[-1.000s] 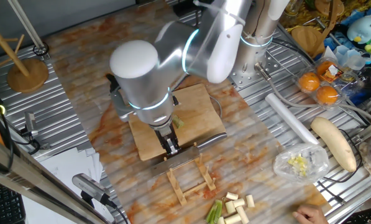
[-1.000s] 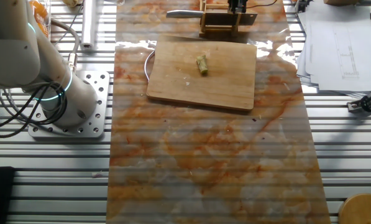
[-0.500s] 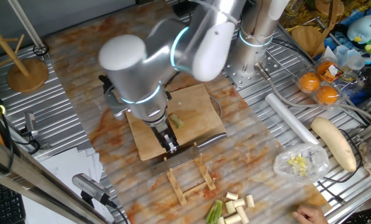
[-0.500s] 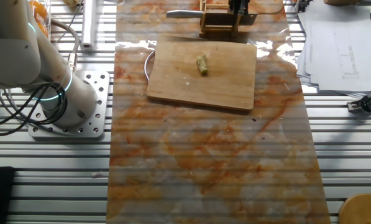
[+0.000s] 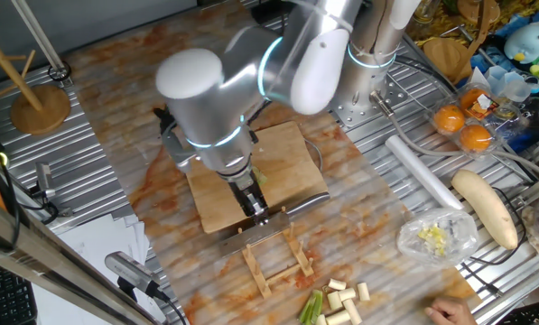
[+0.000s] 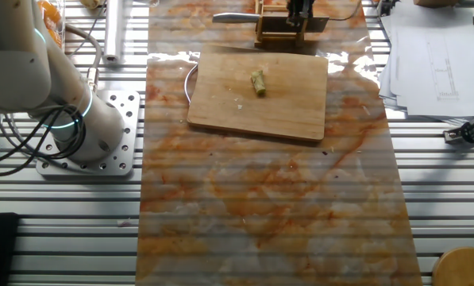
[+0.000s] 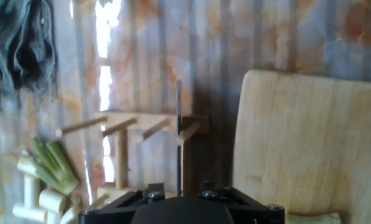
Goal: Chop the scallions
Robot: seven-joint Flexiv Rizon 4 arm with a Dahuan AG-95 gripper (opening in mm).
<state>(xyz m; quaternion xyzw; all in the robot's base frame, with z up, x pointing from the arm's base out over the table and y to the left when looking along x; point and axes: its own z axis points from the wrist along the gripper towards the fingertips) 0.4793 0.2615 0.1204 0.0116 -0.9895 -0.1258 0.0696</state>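
One short pale-green piece of the scallions (image 6: 258,81) lies near the middle of the wooden board (image 6: 284,107), half hidden by the arm in the other fixed view (image 5: 260,178). Several more stalks (image 5: 334,302) lie past the wooden knife rack (image 5: 276,257), and they also show in the hand view (image 7: 42,177). The knife (image 6: 237,17) stands in the rack (image 6: 280,30), and its blade (image 7: 178,124) appears edge-on as a thin line. My gripper (image 5: 255,212) hangs right over that blade (image 6: 300,9). Its fingers show at the bottom of the hand view.
A plastic bag with chopped bits (image 5: 434,237), a large pale vegetable (image 5: 486,208), a white roll (image 5: 422,171) and oranges (image 5: 463,126) lie at the right. A person's hand (image 5: 450,311) is at the bottom edge. Papers (image 6: 435,56) and a wooden stand (image 5: 39,104) flank the mat.
The arm's elbow swung left and then back to the right, while the gripper tip stayed over the rack with only a slight shift. The knife and scallion piece have not moved.
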